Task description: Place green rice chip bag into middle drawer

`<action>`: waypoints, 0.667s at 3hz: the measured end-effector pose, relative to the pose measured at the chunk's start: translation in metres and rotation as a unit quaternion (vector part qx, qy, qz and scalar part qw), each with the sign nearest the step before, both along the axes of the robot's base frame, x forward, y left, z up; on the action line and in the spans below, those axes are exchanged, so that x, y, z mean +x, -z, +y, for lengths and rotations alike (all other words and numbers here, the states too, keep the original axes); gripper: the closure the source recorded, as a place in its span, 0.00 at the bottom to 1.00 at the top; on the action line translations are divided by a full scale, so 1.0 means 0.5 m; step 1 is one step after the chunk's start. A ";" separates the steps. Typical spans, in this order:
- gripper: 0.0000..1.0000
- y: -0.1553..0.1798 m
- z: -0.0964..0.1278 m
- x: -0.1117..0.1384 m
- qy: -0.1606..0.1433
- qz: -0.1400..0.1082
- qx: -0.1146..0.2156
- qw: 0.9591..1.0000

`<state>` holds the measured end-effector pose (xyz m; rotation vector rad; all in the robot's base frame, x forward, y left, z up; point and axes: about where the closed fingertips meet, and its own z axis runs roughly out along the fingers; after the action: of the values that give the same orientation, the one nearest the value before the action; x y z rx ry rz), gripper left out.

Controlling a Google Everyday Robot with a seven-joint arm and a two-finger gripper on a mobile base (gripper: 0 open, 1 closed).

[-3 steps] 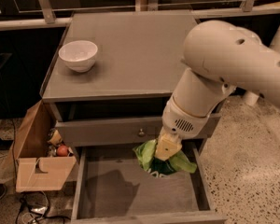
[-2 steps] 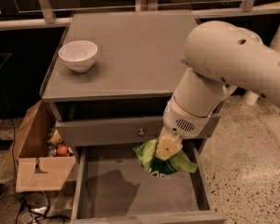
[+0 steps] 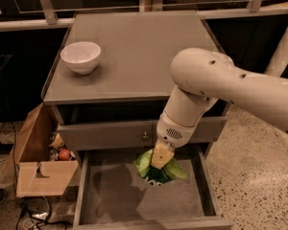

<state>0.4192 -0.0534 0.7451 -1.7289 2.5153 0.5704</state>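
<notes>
The green rice chip bag (image 3: 158, 172) hangs crumpled from my gripper (image 3: 162, 158), which is shut on its top. The bag is just above the floor of the open middle drawer (image 3: 134, 200), at the back centre-right of it, below the closed drawer front with a small knob (image 3: 145, 136). My cream arm (image 3: 216, 87) reaches down from the right, over the cabinet's front edge. The bag's lower part is dark and partly in shadow.
A white bowl (image 3: 80, 56) stands on the grey cabinet top (image 3: 144, 47) at the left. An open cardboard box (image 3: 41, 169) with small items sits on the floor left of the cabinet. Cables lie below it. Speckled floor lies to the right.
The view has not shifted; only the arm stands differently in the picture, a little lower. The bag is still held over the back of the open drawer.
</notes>
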 end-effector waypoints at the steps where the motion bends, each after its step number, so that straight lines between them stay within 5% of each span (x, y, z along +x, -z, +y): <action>1: 1.00 0.046 0.001 0.016 0.007 0.021 -0.002 1.000; 2: 1.00 0.046 0.001 0.016 0.007 0.021 -0.002 1.000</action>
<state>0.4273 -0.0530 0.7221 -1.7176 2.5563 0.6068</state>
